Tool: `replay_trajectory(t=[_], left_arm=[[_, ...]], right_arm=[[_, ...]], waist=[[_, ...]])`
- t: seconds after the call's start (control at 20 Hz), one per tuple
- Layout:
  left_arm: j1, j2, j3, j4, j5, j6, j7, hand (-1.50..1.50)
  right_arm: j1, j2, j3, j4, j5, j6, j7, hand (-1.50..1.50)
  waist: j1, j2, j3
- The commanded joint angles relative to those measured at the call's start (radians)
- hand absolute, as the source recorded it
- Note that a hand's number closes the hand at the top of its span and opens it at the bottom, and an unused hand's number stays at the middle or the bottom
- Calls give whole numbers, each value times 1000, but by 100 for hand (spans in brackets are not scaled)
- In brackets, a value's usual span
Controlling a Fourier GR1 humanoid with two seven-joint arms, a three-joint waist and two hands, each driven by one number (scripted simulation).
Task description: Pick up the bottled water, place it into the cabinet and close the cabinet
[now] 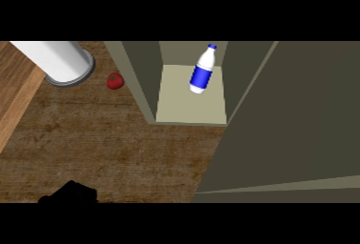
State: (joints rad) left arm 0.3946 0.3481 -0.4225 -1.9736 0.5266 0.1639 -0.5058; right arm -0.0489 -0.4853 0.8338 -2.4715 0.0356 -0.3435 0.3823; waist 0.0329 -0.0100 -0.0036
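you see the bottled water standing tilted inside the open cabinet. your left hand is low on the counter; its fingers can't be told.

Matt wood-grain counter; glossy plastic-looking bottled water.

Only a dark part of the left hand shows at the lower edge, its pose unreadable.
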Motion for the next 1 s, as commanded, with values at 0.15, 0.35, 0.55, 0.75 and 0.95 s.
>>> replay_trajectory(t=[0.15, 0.35, 0.55, 0.75, 0.95], left_arm=[[204, 106, 66, -130, 42, -97, -72, 150], [323, 131, 108, -162, 68, -157, -136, 150], [344, 186, 242, -162, 173, -225, -112, 150], [435, 193, 243, -268, 168, -226, -98, 150], [469, 187, 310, -103, 191, -388, -206, 150]], right_arm=[[-226, 228, 69, -7, 80, -38, 195, 150], [-407, 398, -19, 143, 113, -66, 326, 150], [-509, 479, -186, 275, 14, -27, 325, 150], [-648, 483, -259, 453, -38, -65, 267, 150], [-693, 484, -383, 584, -135, 30, 186, 150]], waist=[[1, 0, -1], [5, 2, -1], [-4, 10, 2], [1, 10, 3], [2, 11, 3]])
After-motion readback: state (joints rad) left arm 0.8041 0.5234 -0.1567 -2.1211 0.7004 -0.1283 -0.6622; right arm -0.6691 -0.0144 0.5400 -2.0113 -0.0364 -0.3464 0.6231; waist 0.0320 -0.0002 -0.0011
